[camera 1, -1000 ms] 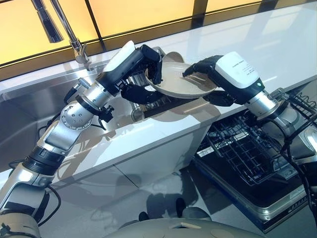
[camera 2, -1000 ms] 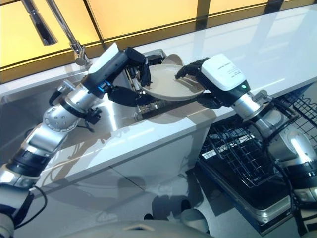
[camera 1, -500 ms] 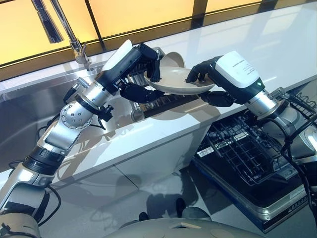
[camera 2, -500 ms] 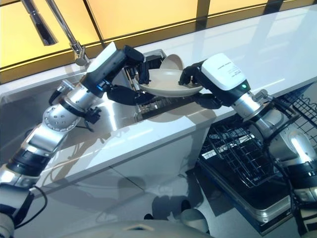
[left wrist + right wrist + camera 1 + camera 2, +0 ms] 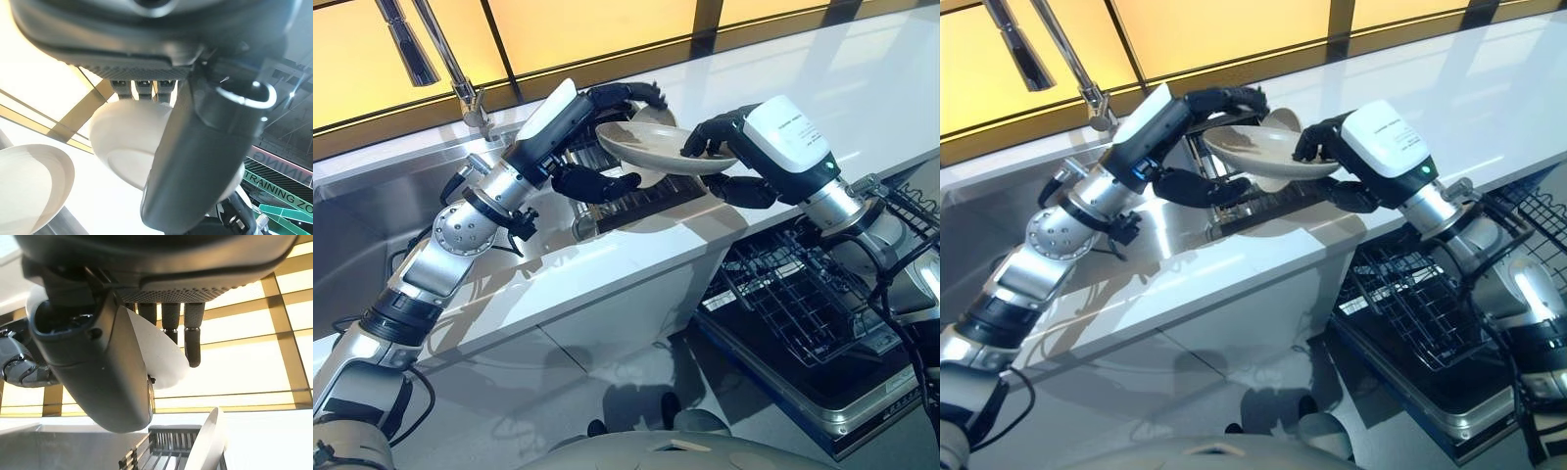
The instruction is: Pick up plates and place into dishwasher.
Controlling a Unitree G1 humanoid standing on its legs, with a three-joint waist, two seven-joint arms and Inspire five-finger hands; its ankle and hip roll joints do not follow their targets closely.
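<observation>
We see the beige plate (image 5: 656, 149) held in the air at the upper centre of the frame, above the dark drying rack (image 5: 641, 196) that sits by the sink (image 5: 372, 211). Our right hand (image 5: 729, 147) grips its right rim, fingers (image 5: 700, 142) curled over the top and thumb underneath. Our left hand (image 5: 597, 137) is at the plate's left edge with its fingers (image 5: 631, 94) relaxed and spread above the rim, thumb (image 5: 597, 182) below the plate, not clamping it. A second plate (image 5: 208, 443) stands on edge in the rack behind the lifted one. The white bench (image 5: 636, 274) runs across the middle of the frame. At lower right, the open dishwasher's wire rack (image 5: 793, 294) is pulled out. A tap (image 5: 440, 54) rises at upper left.
</observation>
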